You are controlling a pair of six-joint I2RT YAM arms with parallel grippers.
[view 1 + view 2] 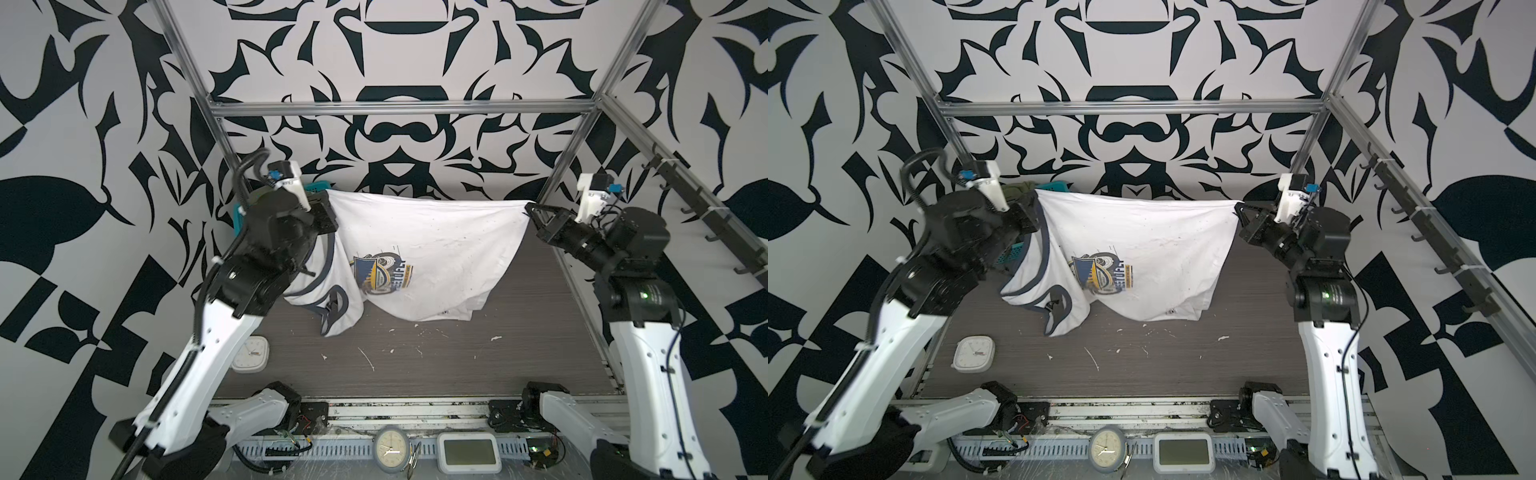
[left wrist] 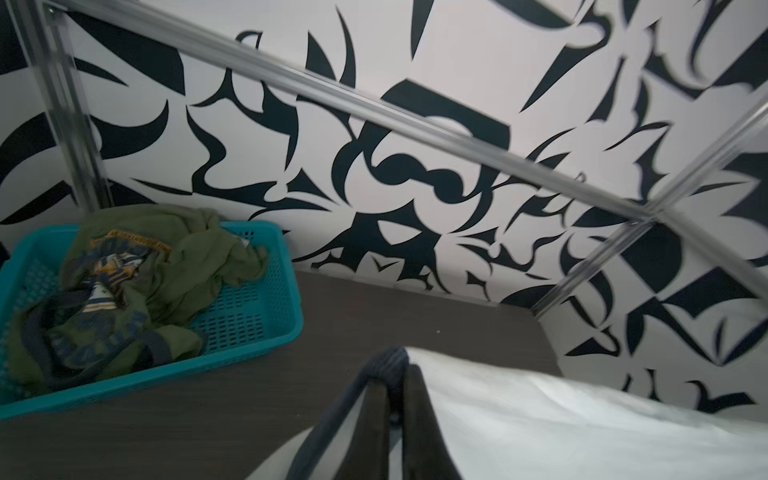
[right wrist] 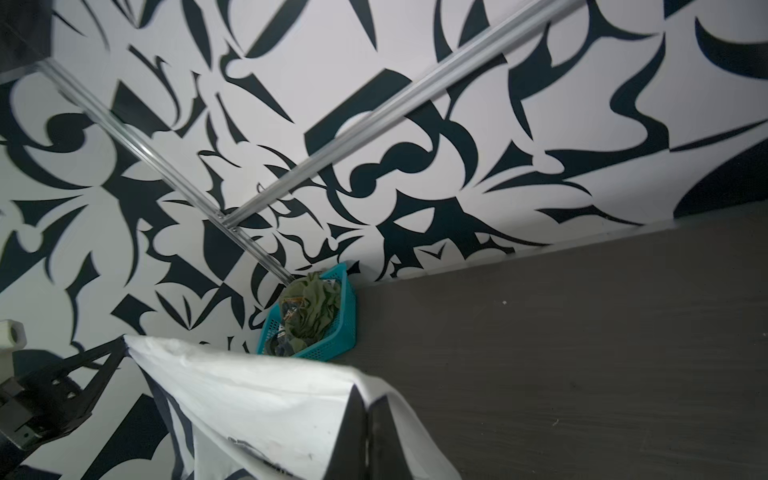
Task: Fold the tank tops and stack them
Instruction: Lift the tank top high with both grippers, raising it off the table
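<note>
White tank top [image 1: 424,245]: hung taut between the arms, left jaws and right jaws each pinching an upper corner, lower cloth hanging above the counter [image 1: 457,365]. Olive tank top [image 2: 166,266]: crumpled in teal basket [image 2: 257,307], far left. Step: spreading. Next probably needs lowering it flat, evenly.

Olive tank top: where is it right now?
The olive tank top lies crumpled inside the teal basket, at the far-left corner of the table against the patterned wall; the left wrist view shows it best.
</note>
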